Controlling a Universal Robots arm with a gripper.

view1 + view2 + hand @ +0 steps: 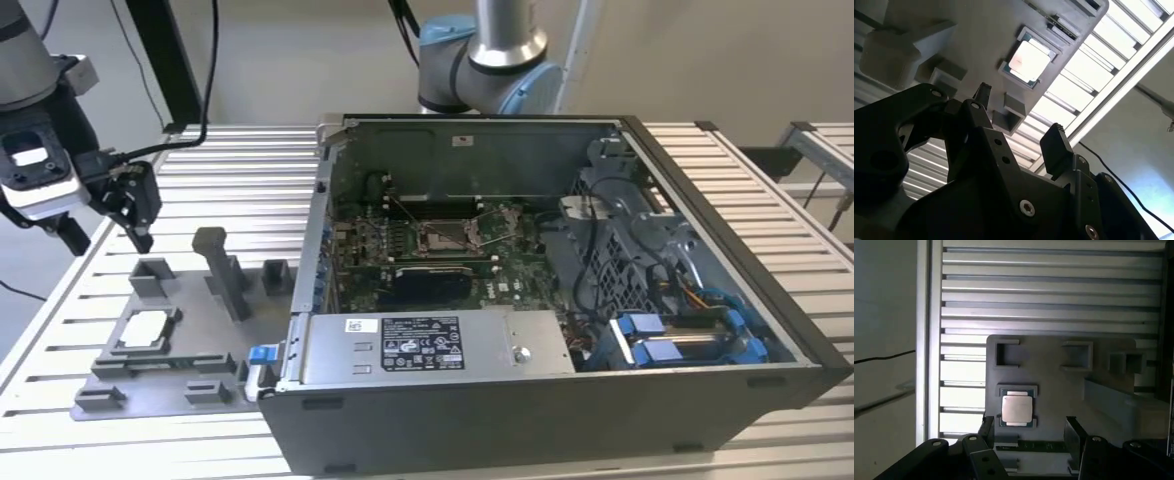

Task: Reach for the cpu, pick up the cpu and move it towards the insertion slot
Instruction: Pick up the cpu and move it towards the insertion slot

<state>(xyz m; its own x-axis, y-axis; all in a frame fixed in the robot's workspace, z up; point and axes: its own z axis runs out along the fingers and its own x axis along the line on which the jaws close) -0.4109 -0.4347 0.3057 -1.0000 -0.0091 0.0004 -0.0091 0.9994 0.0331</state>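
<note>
Pretty clearly a robotics lab: slatted aluminium bench [227, 170], robot arm [487, 60] at the back, gutted PC tower [534, 430] sitting on top.

Silver-grey cpu [1017, 409], grey fixture plate [1059, 390]

Exterior view: even, soft light. Second wrist view: table slats [1089, 65] blown out, glare on cpu [1028, 61], gripper [1020, 111] nearly black silhouette.

The silver tubular metal arm [507, 25], jointed with pale blue-grey caps [527, 85], ends in a grey wrist [27, 50] bearing a black-and-white block [34, 170], thin black cables [140, 151], and a matte black angular pincer [107, 235] whose linked flat-tipped fingers [1056, 145] carry silver hex-socket screws [1027, 208].
</note>
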